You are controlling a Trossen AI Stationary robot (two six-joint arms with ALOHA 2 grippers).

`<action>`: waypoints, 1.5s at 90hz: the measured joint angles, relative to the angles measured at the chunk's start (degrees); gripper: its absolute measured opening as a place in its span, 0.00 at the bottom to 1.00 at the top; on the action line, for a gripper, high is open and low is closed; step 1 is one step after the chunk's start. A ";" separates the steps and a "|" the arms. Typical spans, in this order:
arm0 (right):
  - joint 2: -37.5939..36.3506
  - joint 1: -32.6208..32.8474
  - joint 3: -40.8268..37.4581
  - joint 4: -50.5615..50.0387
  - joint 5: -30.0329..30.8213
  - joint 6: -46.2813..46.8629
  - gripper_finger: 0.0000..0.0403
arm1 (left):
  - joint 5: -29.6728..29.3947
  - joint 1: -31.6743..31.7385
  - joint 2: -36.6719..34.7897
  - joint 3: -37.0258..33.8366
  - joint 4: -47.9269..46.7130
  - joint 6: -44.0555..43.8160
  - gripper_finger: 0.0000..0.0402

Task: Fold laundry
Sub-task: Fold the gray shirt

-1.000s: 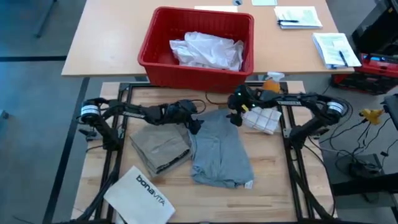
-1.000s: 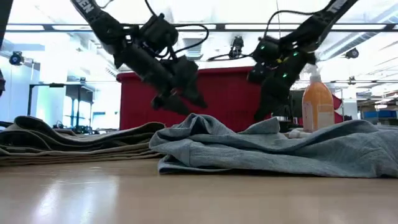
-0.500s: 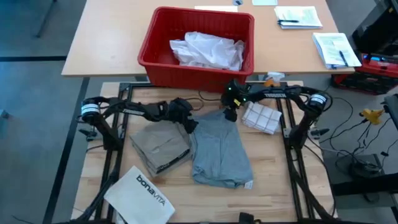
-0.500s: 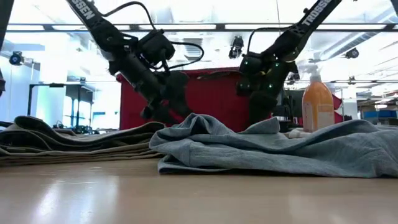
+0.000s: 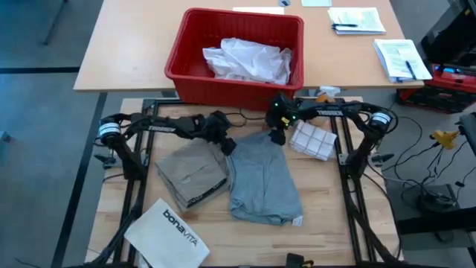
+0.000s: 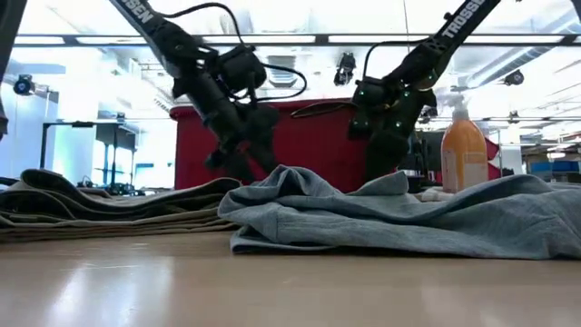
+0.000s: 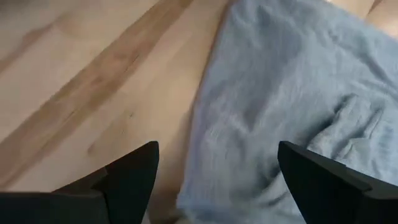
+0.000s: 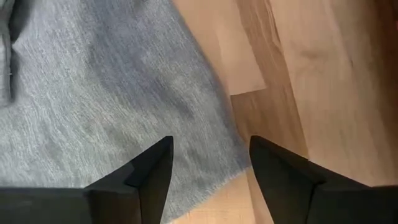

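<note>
The grey T-shirt point(image 5: 262, 179) lies crumpled on the wooden table, in the middle. The folded khaki-tan piece point(image 5: 192, 173) lies flat just to its left. A white shirt point(image 5: 249, 59) lies in the red basket point(image 5: 184, 63) beyond the table's far edge. My left gripper point(image 5: 226, 144) is open and low over the T-shirt's far left corner point(image 7: 205, 180). My right gripper point(image 5: 277, 137) is open and low over its far right corner point(image 8: 217, 155). In the low view the T-shirt point(image 6: 399, 218) hides both grippers' fingertips.
A stiff white "bonavita" bag point(image 5: 167, 229) lies at the near left. A white checked folded cloth point(image 5: 312, 141) lies right of my right gripper. An orange bottle point(image 6: 464, 150) stands at the far right. Bare wood shows along the near edge point(image 5: 327, 231).
Both grippers have come down toward the far edge of the grey T-shirt. My right gripper has also gone a little toward the table's left. The garments have kept still.
</note>
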 joint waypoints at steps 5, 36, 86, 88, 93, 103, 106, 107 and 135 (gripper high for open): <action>0.00 -0.14 0.00 -0.15 -0.03 -0.50 0.48 | 1.59 0.29 1.40 1.35 -1.28 0.13 0.78; 0.00 -0.77 0.00 -1.03 0.17 -0.94 0.43 | 3.31 1.00 9.35 10.10 -9.81 -2.39 0.78; -0.09 -0.82 -0.02 -1.10 -0.51 -2.11 0.31 | 7.73 0.88 11.45 13.60 -18.13 -0.99 0.25; -0.13 -0.85 -0.02 -1.07 -0.78 -2.08 0.30 | 7.83 0.79 11.46 13.30 -18.01 -0.80 0.22; -0.28 -0.83 0.05 -1.04 -1.02 -2.13 0.31 | 8.54 0.76 11.46 12.73 -17.80 -0.59 0.17; -0.15 -0.81 0.09 -0.93 -0.90 -2.87 0.37 | 9.30 0.78 11.46 12.23 -17.45 -0.35 0.13; 0.11 -0.83 0.11 -0.72 -0.94 -3.21 0.41 | 9.29 0.78 11.46 12.20 -17.42 -0.04 0.13; 0.21 -0.83 0.11 -0.66 -0.92 -3.30 0.42 | 9.28 0.78 11.46 12.20 -17.39 0.06 0.13; 2.91 -1.06 0.19 2.61 2.23 -2.37 0.71 | 9.01 0.78 11.46 12.20 -17.09 2.40 0.04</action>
